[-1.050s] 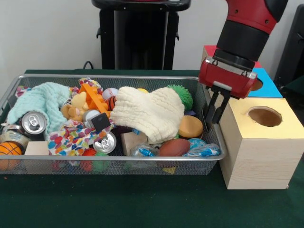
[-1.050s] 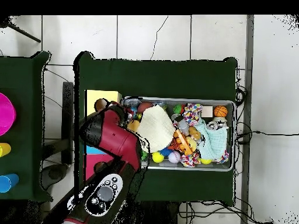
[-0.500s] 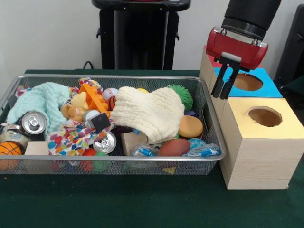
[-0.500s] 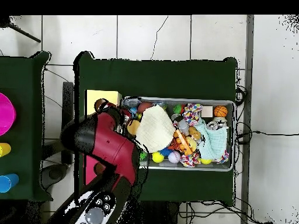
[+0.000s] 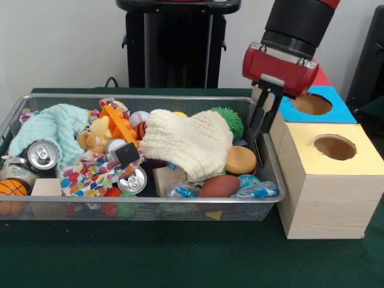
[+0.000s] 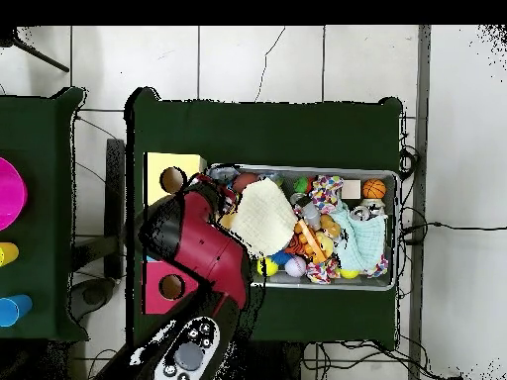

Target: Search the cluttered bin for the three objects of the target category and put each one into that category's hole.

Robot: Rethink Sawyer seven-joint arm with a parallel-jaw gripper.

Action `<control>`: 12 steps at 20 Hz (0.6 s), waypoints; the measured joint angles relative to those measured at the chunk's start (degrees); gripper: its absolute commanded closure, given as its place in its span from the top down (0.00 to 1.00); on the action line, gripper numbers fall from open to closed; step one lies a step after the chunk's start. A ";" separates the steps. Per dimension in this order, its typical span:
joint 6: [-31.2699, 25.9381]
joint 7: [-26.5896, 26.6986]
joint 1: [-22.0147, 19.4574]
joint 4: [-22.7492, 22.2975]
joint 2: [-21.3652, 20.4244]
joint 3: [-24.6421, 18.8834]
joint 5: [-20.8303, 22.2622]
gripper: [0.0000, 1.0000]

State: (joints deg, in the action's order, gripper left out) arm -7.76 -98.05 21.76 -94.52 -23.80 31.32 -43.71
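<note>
The worktop (image 5: 180,258) carries a wire bin (image 5: 138,207) with a row of wooden boxes just beside its one end, so sorted items have only a short way to travel. The nearest box, yellow-topped (image 5: 345,165), shows an open hole (image 5: 334,147); the blue-topped box (image 5: 327,105) behind it shows another. In the overhead view a red-topped box (image 6: 170,287) with its own hole lies partly under the arm.

The bin is heaped, which hides much of its load. A cream cloth (image 5: 186,141) drapes over the middle; a pale green cloth (image 5: 45,129) covers the far end. Visible around them are two cans (image 5: 41,155), a brown ball (image 5: 219,186), an orange disc (image 5: 241,159), a green spiky ball (image 5: 230,119), a basketball (image 5: 12,189) and a small baseball (image 5: 138,117). The target category is not stated, so the three wanted items cannot be singled out; any of them may lie under the cloths.

The hand (image 5: 258,129) hangs over the bin's box-side end, its dark fingers pointing down, close together and holding nothing visible. It appears poised to reach in near the orange disc.

Against half a second ago, the hand has moved from over the blue-topped box back across the bin rim. The bin's contents look unchanged.
</note>
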 measured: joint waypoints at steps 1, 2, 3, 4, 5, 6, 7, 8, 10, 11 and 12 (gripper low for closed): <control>0.94 0.00 -0.49 -0.20 0.19 -0.50 0.00 0.00; 1.69 0.00 -0.85 -0.34 0.35 -0.84 0.00 0.00; 2.69 0.00 -1.33 -0.55 0.57 -1.31 0.00 0.00; 3.26 0.00 -1.58 -0.67 0.70 -1.56 -0.01 0.00; 3.83 0.00 -1.81 -0.82 0.80 -1.86 -0.01 0.00; 4.39 0.00 -2.04 -0.96 0.91 -2.17 -0.01 0.00; 4.89 0.00 -2.23 -1.16 0.95 -2.63 -0.01 0.00; 5.39 0.00 -2.41 -1.37 1.00 -3.08 -0.01 0.00; 6.14 0.00 -2.74 -1.69 1.13 -4.07 -0.02 1.00; 6.17 0.00 -2.75 -1.71 1.21 -4.20 -0.06 1.00; 6.19 0.00 -2.72 -1.69 1.32 -4.29 -0.11 1.00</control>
State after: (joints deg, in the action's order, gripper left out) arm -1.58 -98.05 19.04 -96.21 -22.48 27.03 -43.81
